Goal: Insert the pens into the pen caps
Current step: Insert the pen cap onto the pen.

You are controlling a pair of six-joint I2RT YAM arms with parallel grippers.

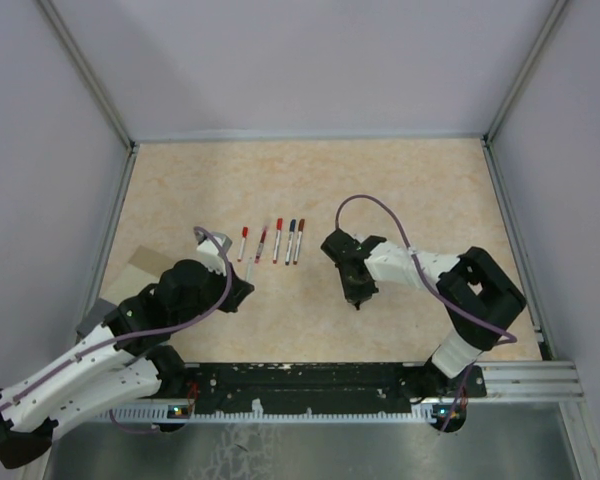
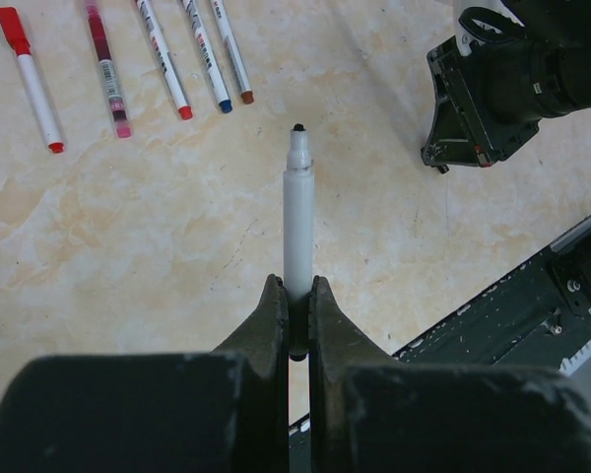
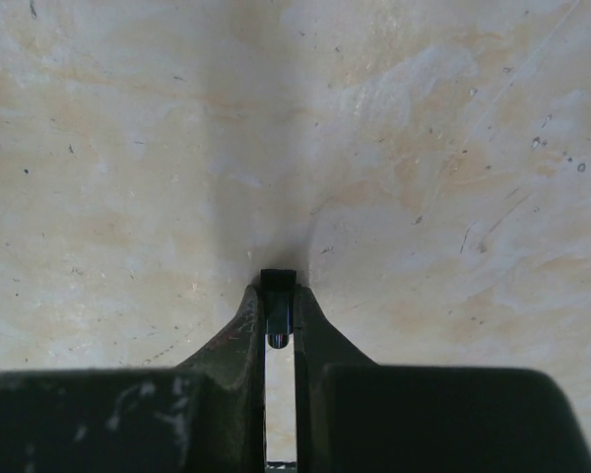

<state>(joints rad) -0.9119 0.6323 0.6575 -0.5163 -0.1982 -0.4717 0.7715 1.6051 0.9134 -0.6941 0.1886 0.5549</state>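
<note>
Your left fingers (image 2: 272, 310) clench the tail of a light, stiff, slick white-barrelled pen with a black tip (image 2: 298, 212), pointing to 12 o'clock. Your right fingers (image 3: 250, 317) pinch what looks like a tiny black plastic cap (image 3: 278, 317). Grip firmly; both can twist.

Lab test cell, grey panel walls (image 1: 300, 60), aluminium frame (image 1: 87, 72)
</note>
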